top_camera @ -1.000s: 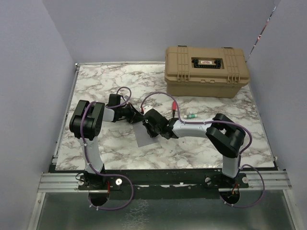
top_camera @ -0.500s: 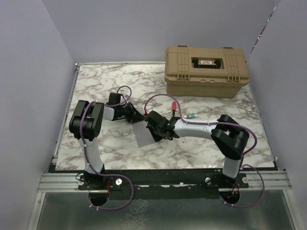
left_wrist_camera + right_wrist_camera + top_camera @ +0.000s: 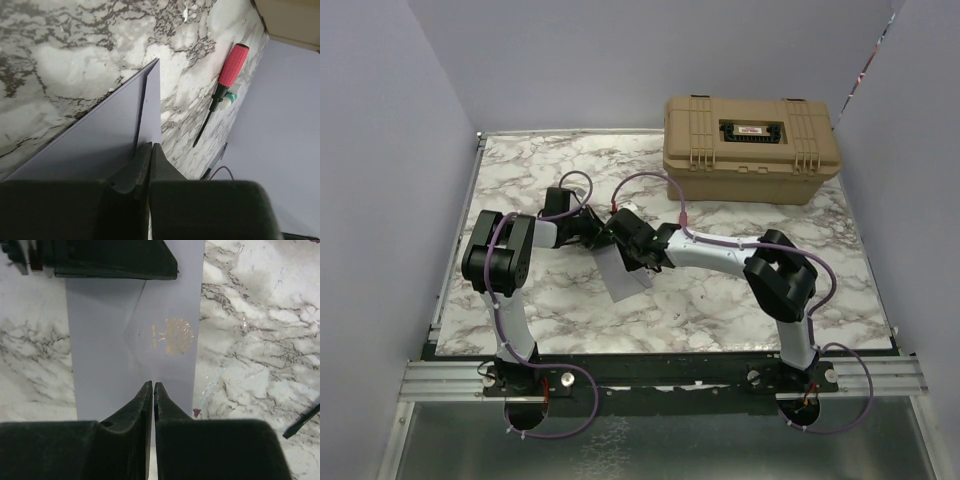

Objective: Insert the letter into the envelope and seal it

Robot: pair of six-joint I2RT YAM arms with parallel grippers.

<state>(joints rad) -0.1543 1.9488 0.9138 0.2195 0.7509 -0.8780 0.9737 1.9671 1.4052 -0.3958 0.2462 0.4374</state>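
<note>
From overhead, the far end of the flat grey paper envelope (image 3: 626, 284) is lost under the left gripper (image 3: 150, 146) and right gripper (image 3: 152, 385), and to the right of it the thin black screwdriver shaft (image 3: 300, 422) runs out of the right wrist view, its handle cut off.

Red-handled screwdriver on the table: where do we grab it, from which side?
Likely the red handle, jaws across its width, from straight above: the screwdriver lies flat on the marble table, and the handle is its thickest part; the shaft looks too thin.
</note>
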